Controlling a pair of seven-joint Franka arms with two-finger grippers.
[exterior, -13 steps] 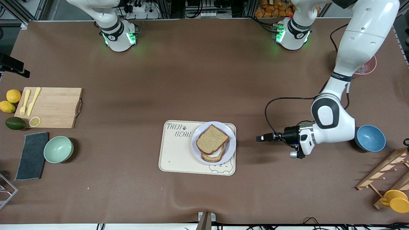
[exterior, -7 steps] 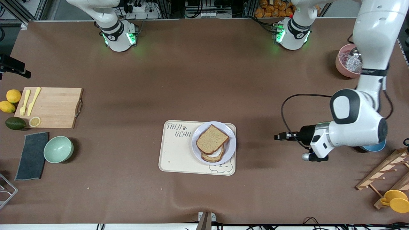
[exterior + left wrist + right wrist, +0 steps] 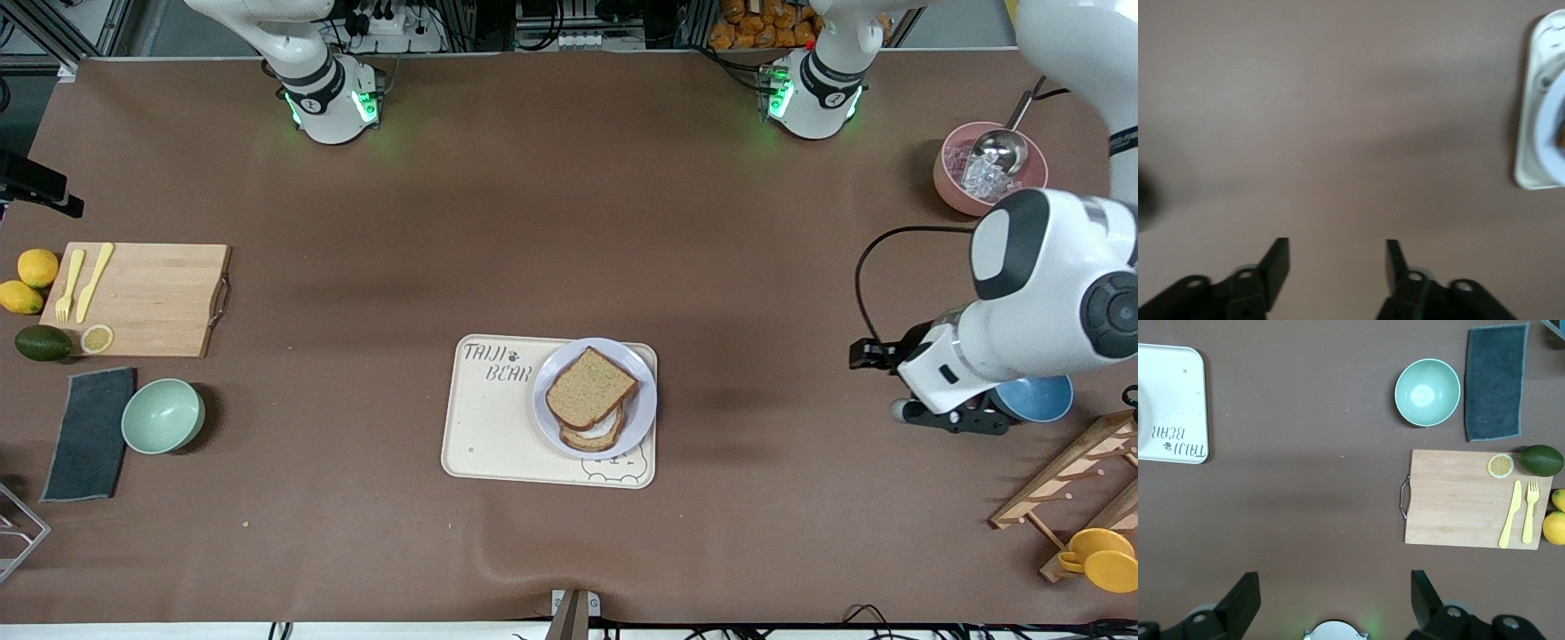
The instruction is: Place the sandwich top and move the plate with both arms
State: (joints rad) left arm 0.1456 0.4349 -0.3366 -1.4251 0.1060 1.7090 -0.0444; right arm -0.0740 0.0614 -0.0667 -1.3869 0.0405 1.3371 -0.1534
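The sandwich top, a tan bread slice with a dark crust, lies on a lower slice that shows white filling. Both rest on the pale plate, which sits on the cream bear tray. My left gripper hangs open and empty over bare table between the plate and the blue bowl; its wrist view shows the gripper apart from the tray and the plate's rim. My right gripper waits open and empty, high over the table near its own base.
A cutting board with fork, knife and lemon slice, lemons, an avocado, a green bowl and a dark cloth lie at the right arm's end. A blue bowl, a pink bowl with a scoop and a wooden rack stand at the left arm's end.
My left arm has drawn back from the plate toward its own end of the table, and its fingers have spread wider. The sandwich, the plate and the right arm have not moved.
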